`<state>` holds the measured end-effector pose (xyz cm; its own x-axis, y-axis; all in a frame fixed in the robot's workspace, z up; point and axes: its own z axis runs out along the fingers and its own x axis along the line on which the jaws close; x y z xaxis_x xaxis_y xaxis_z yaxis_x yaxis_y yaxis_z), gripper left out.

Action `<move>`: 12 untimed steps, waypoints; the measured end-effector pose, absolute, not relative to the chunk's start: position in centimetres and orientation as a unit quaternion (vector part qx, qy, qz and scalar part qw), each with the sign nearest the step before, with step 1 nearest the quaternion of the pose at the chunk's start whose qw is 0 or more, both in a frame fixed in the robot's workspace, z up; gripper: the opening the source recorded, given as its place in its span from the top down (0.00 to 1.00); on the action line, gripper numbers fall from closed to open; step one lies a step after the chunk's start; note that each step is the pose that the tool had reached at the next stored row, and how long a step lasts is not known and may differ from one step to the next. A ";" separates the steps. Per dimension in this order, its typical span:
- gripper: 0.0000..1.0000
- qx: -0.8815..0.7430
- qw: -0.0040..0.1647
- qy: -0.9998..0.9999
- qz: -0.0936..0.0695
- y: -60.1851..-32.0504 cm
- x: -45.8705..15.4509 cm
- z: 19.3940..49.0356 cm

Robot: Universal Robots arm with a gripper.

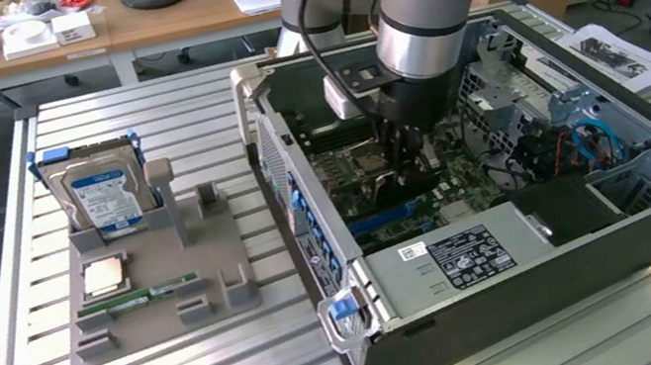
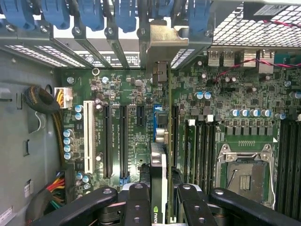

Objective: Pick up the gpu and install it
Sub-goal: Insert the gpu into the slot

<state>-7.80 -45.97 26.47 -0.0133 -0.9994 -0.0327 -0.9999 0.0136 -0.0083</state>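
My gripper (image 2: pixel 159 203) is shut on the gpu (image 2: pixel 159 162), which I see edge-on as a thin dark card with a green logo near the fingers (image 2: pixel 138 197). Its silver bracket (image 2: pixel 162 44) sits at the case's rear slot openings. The card stands upright over the blue expansion slot (image 2: pixel 156 117) of the green motherboard (image 2: pixel 127 94); I cannot tell how deep it sits in the slot. In the exterior view the gripper (image 1: pixel 409 163) reaches down inside the open computer case (image 1: pixel 514 260), above the motherboard.
Beside the slot are RAM slots (image 2: pixel 200 150) and the open CPU socket (image 2: pixel 244 174). Blue latches (image 2: pixel 94 14) line the case's rear. Cable bundles (image 2: pixel 42 99) lie along one wall. On the exterior view's left, a grey holder (image 1: pixel 160 307) carries a hard drive (image 1: pixel 107 196), a CPU (image 1: pixel 105 275) and a RAM stick (image 1: pixel 138 298).
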 end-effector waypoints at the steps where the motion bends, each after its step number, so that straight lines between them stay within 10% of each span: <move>1: 0.73 -0.702 0.015 0.712 0.009 -46.0 -7.8 26.5; 12: 0.73 -0.702 0.015 0.712 0.009 -46.0 -8.3 26.4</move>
<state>-8.30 -45.97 26.43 -0.0132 -0.9994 -0.0328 -0.9999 0.0135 -0.0083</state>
